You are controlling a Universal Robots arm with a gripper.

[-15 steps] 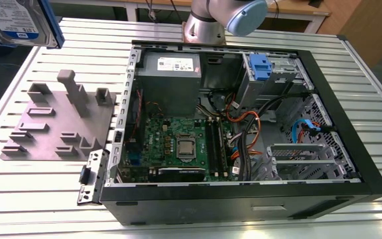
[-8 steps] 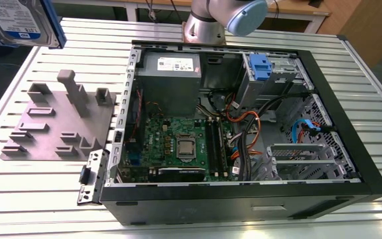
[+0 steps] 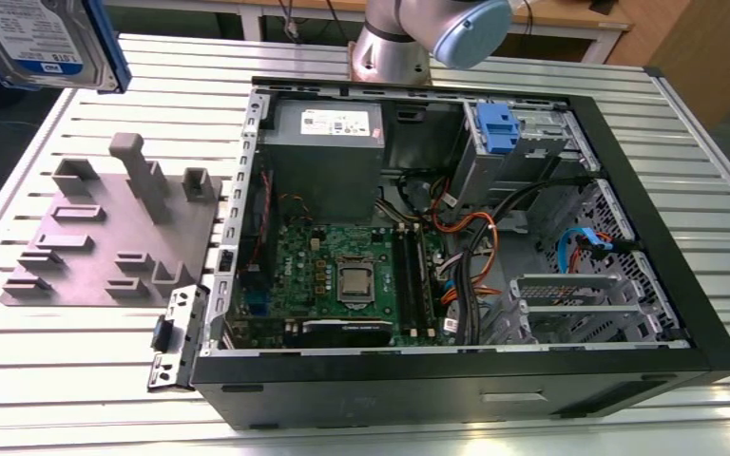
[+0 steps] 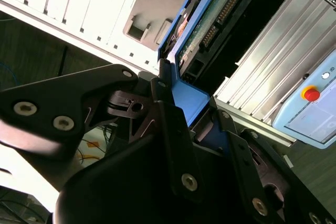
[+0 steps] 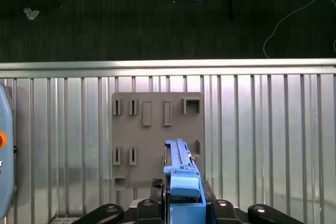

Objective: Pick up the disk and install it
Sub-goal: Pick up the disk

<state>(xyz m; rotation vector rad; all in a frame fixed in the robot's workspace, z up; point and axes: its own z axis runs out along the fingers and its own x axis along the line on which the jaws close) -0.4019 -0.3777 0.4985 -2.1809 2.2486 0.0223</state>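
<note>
While the black gripper [image 4: 190,104] clamps its blue plastic edge, the flat silver disk [image 3: 42,40] hangs aloft.

A slatted aluminium table [image 3: 61,380] stands on dark floor [image 5: 131,19], wooden furniture [image 3: 695,47] behind

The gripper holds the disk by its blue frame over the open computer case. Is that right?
Not quite: the gripper holds the disk by its blue frame, but over the grey fixture plate, not the computer case. The first wrist view shows the plate beneath it.
</note>
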